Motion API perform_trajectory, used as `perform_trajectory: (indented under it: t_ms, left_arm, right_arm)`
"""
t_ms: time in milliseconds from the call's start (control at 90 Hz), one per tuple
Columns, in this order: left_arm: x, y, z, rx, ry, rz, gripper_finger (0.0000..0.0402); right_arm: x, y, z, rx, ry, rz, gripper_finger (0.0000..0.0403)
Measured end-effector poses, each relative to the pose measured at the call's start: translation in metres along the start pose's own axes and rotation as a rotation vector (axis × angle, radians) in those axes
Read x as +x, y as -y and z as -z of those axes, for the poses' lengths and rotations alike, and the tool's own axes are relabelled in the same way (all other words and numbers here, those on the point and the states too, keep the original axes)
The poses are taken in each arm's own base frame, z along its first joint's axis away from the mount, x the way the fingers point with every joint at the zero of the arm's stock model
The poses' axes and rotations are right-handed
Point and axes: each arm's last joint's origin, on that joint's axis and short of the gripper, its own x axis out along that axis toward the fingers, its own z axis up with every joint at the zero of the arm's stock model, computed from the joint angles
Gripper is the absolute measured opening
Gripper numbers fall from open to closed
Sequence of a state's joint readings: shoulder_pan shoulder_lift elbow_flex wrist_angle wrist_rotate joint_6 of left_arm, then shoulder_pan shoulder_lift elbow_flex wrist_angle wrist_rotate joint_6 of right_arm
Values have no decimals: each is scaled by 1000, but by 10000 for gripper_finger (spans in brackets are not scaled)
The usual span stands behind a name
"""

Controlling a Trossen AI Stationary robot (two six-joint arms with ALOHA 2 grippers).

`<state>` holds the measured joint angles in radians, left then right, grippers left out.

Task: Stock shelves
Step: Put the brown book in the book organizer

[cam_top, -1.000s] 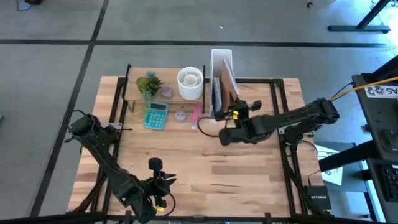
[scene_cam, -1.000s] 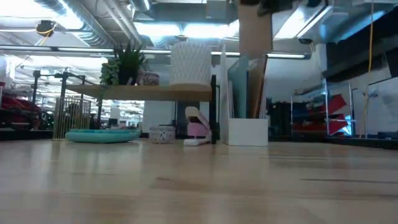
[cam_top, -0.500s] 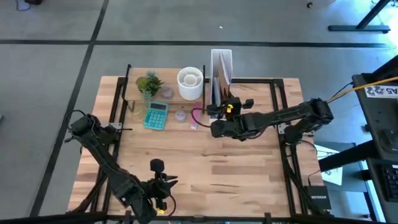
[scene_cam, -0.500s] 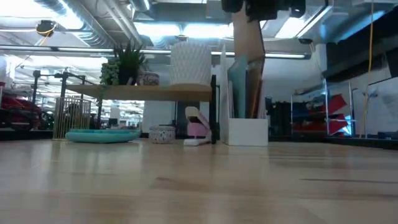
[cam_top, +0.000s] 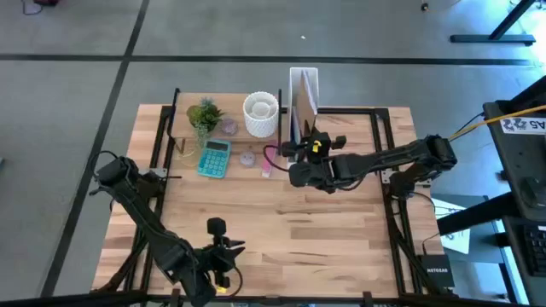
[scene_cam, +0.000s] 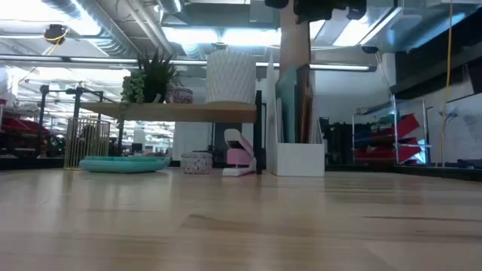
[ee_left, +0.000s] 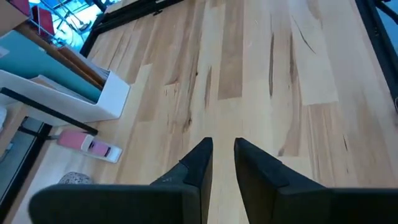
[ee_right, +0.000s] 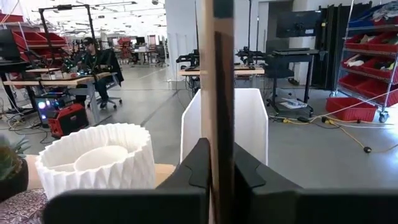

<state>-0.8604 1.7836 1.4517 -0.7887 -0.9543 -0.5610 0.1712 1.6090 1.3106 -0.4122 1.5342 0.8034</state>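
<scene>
Left claw: parked at the near edge of the desk, well apart from the file box, fingers nearly together with a thin gap, nothing between them.

Right claw: just in front of the file box, pinching a thin tan board on its edge. Board stands upright, long axis vertical, lower end already down among the folders in the file box as far as the low view shows.

Key relation: file box mouth is directly below the board, so my read is the next move is straight down along the board's long axis, then release. Right arm is the only one in reach.

Shelves: touching or just beside the file box on its left, at the far side of the desk. On top: plant, white ribbed pot. Underneath: teal calculator, pink stapler.
</scene>
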Motion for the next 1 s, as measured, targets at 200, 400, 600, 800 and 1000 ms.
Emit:
perform_trajectory:
  t_ms: [200,400,600,800,1000]
  left_arm:
    - [0,0,0,1,0,0,50]
    - [0,0,0,2,-1,0,50]
    - [-1,1,0,3,1,3,50]
    - [-1,1,0,-1,2,3,50]
    - [-2,2,0,-12,7,8,50]
  right_arm:
    - [-5,-4,-14,-3,-1,-16,1]
    - [-4,-4,-14,-16,-1,-14,1]
    - [-5,9,-21,-94,-2,-12,1]
    - [-3,13,-14,-148,-5,-3,1]
    - [11,19,4,-129,-10,39,1]
